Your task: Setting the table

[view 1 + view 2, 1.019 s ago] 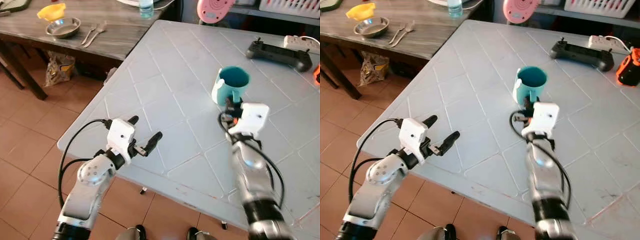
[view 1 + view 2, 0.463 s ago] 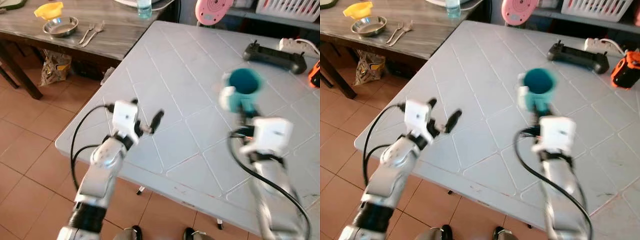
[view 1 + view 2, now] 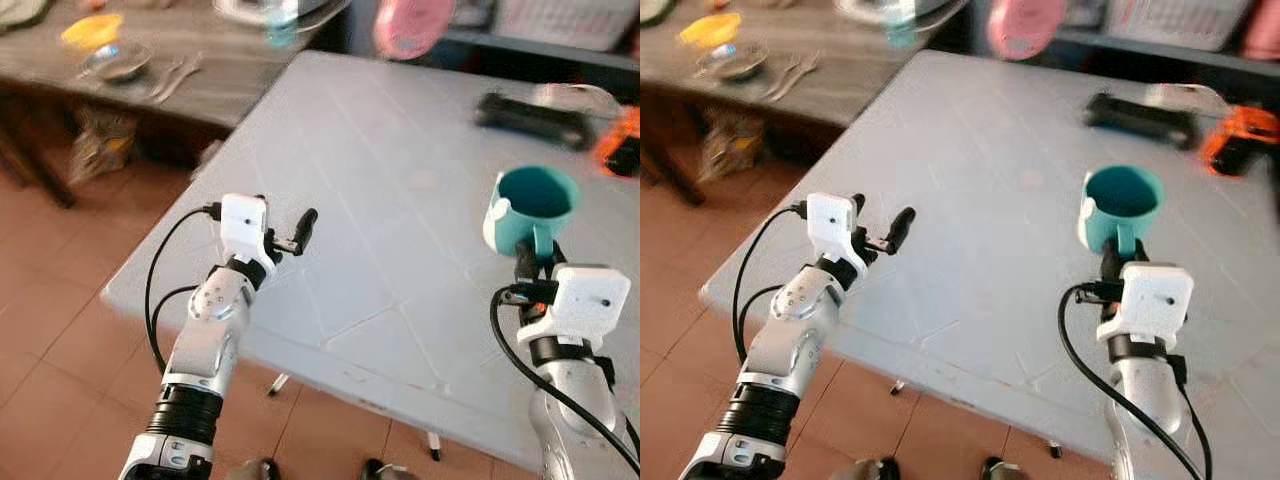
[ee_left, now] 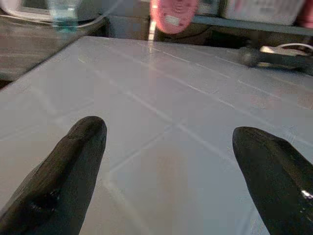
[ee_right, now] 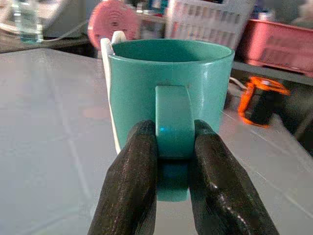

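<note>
A teal mug with a white strip along one side hangs upright a little above the grey table, over its near right part. My right gripper is shut on the mug's handle, one black finger on each side. My left gripper is open above the table's near left edge, its fingers wide apart with nothing between them.
A black controller and an orange device lie at the grey table's far right, and a pink object stands behind it. A wooden table at the far left holds a metal bowl, a yellow item and forks.
My right gripper has raised the mug off the table and carried it to the right. The left arm has lifted and now points further over the table. The camera has shifted too.
</note>
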`<state>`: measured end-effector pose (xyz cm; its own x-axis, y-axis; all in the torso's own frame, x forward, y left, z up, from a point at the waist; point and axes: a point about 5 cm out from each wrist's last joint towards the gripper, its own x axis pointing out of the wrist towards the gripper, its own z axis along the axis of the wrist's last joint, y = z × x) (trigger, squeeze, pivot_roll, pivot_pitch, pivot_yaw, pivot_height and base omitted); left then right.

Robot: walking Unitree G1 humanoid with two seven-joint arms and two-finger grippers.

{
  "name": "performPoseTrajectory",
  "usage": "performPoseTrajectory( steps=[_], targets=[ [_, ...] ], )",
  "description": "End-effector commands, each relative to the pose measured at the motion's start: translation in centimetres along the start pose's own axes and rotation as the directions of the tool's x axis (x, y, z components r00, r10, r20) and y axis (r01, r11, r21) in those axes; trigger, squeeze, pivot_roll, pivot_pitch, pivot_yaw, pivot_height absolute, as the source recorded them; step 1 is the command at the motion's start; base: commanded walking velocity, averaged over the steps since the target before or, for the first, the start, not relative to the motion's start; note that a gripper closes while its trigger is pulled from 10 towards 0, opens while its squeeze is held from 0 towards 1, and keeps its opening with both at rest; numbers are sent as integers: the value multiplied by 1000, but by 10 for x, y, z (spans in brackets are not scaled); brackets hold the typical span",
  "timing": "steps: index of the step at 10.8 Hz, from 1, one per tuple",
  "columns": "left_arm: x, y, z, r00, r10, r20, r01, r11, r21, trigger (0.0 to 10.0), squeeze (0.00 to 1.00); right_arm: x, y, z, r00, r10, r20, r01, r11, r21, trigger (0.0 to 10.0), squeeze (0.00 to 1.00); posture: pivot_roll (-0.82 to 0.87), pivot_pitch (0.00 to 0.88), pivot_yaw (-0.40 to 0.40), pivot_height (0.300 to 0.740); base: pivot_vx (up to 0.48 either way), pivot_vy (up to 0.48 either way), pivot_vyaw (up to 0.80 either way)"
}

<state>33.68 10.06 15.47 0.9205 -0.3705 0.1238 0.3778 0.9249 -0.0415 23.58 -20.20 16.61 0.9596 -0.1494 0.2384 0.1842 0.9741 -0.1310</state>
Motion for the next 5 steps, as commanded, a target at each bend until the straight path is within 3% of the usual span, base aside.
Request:
performPoseTrajectory(
  steps=[1,2,4,5],
  targets=[
    [2,-2,0,1000,-11,6,11,1000,11,10000,0,-1,-2,6,1000,-17,15,17,1000,8,10000,0,67,101,4,740,0,0,-750],
    [2,-2,0,1000,-9,5,9,1000,9,10000,0,0,0,7,1000,-11,13,11,1000,11,10000,0,67,100,2,740,0,0,-719],
    [1,-1,-3,1000,3,-1,-3,1000,7,10000,0,-1,3,7,1000,14,0,-14,1000,10,10000,0,68,101,-7,740,0,0,0],
    [0,-1,-5,1000,6,-3,-6,1000,11,10000,0,0,3,6,1000,19,-5,-19,1000,9,10000,0,67,101,-13,740,0,296,0]
  ],
)
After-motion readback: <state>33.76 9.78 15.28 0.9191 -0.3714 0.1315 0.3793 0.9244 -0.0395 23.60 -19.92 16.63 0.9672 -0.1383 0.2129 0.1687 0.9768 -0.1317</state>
